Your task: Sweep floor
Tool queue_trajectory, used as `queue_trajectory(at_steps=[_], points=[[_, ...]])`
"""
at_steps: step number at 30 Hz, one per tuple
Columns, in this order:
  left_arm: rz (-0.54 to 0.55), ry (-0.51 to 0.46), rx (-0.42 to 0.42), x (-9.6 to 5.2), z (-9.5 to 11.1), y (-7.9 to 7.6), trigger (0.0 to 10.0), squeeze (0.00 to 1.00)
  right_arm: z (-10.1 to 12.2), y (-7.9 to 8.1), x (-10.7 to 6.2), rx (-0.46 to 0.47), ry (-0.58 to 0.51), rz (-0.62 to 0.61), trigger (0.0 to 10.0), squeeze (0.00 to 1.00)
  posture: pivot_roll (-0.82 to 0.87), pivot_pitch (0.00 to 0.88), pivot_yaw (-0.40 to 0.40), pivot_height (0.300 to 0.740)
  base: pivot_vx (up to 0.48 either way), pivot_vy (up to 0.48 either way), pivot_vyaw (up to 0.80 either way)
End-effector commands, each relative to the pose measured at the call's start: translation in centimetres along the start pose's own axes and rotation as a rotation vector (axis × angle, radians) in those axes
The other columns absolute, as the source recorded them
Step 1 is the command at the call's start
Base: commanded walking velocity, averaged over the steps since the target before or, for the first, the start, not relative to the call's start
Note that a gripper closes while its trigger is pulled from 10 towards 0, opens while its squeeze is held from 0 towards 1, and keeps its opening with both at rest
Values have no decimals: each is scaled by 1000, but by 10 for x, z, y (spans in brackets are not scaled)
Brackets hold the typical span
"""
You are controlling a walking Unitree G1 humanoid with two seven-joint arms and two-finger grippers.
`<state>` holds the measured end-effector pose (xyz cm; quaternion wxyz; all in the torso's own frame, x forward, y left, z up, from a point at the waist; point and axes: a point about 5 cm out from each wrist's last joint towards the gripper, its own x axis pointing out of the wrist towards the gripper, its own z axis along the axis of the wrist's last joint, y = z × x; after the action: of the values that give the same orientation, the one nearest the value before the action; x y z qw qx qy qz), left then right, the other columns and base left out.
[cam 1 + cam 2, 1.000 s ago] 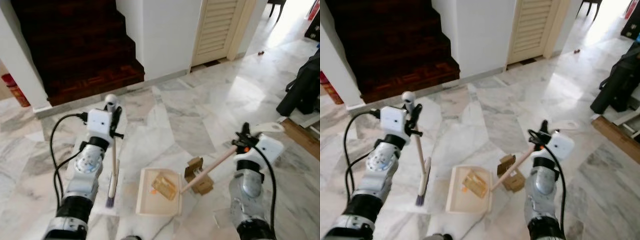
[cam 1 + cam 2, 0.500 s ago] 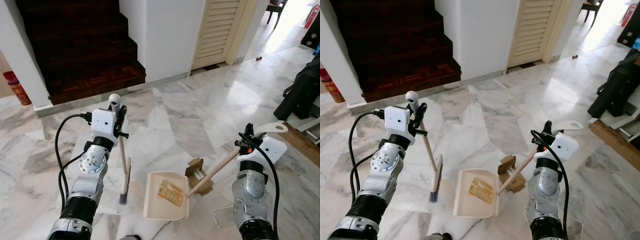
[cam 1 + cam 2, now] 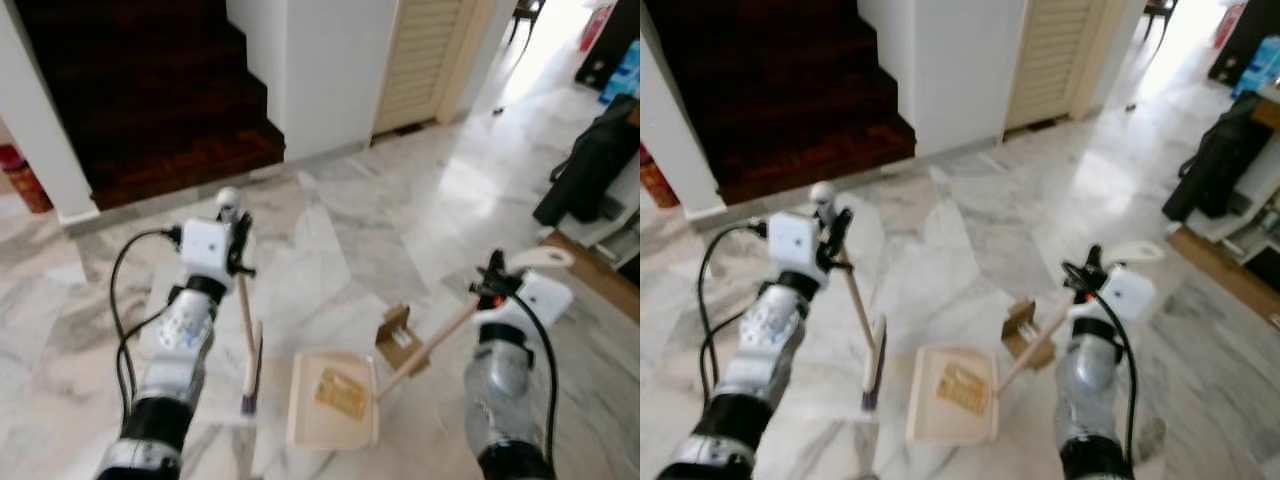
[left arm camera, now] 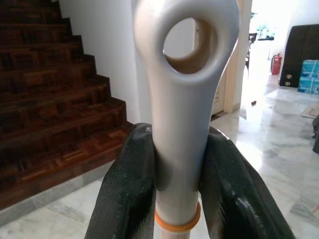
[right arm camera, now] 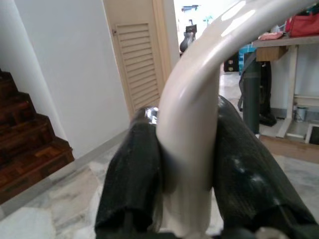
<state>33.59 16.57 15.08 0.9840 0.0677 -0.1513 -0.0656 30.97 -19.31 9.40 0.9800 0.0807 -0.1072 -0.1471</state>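
Observation:
My left gripper [image 3: 237,243] is shut on the white top of a broom handle [image 4: 182,99], its fingers [image 4: 127,199] pressed on either side. The broom's brush head [image 3: 251,376] rests on the marble floor just left of a cream dustpan [image 3: 305,405]. A flat brown cardboard scrap [image 3: 341,392] lies inside the pan. A folded cardboard piece [image 3: 398,337] lies on the floor by the pan's right rear corner. My right gripper [image 3: 492,287] is shut on the curved end of the dustpan's long handle [image 5: 192,124], which slants down to the pan.
Dark wooden stairs [image 3: 150,90] rise at the back left, with a white wall [image 3: 330,60] and a louvred door [image 3: 420,50] beside them. A black bag [image 3: 590,170] stands at the right. A red object [image 3: 12,160] sits at the far left.
The whole view has shifted and blurred, so the camera moved. The brush head has drawn slightly closer to the dustpan. Both grips are unchanged and the scrap stays in the pan.

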Motion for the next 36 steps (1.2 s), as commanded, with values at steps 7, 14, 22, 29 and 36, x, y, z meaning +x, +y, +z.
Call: queue_trajectory(at_steps=[7,14,22,29,36], points=[[-20,-61,13,6,15,-5,10000,0,11,-5,5,27,-47,-25,10000,0,177,65,-60,740,0,324,0],[-20,-59,13,6,15,-6,10000,0,10,-5,5,27,-44,-19,10000,0,177,67,-63,740,0,326,0],[-18,-59,12,5,15,-6,10000,0,12,-3,6,7,-46,-6,10000,0,179,66,-67,740,0,324,0],[-21,-60,7,4,15,-8,10000,0,12,-5,7,24,-41,-11,10000,0,175,62,-67,740,0,323,0],[-24,-59,5,4,14,-9,10000,0,11,-5,6,45,-36,-17,10000,0,175,57,-66,740,0,323,0]])
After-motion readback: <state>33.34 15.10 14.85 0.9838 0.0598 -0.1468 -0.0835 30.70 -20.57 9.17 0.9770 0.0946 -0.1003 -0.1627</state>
